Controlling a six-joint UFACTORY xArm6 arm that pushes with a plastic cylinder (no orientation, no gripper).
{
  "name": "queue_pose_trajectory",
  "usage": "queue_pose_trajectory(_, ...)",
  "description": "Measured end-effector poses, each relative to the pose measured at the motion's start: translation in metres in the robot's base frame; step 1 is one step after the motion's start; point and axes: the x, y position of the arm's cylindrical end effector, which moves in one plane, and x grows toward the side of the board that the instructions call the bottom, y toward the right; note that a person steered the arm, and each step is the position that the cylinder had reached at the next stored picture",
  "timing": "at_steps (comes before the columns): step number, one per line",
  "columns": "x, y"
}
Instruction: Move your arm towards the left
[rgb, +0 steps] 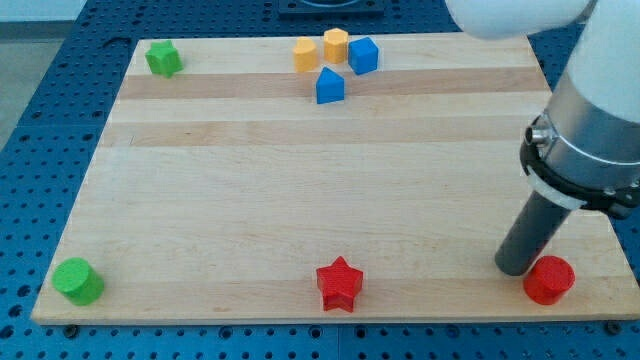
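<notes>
My tip (516, 268) rests on the wooden board (300, 200) at the view's bottom right. It stands just left of the red cylinder (549, 280), almost touching it. A red star (338, 284) lies at the bottom middle, far to the tip's left. A green cylinder (78, 281) sits in the bottom left corner. A green star (163, 59) sits in the top left corner. At the top middle are a yellow block (306, 54), a yellow hexagonal block (335, 45), a blue cube (363, 55) and a blue house-shaped block (329, 86).
The arm's white and silver body (590, 120) hangs over the board's right side. A blue perforated table (50, 100) surrounds the board.
</notes>
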Motion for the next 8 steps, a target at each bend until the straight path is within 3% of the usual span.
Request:
queue_pose_trajectory(1,-0.007,-0.036)
queue_pose_trajectory(4,-0.03,-0.061)
queue_pose_trajectory(8,-0.029,-0.114)
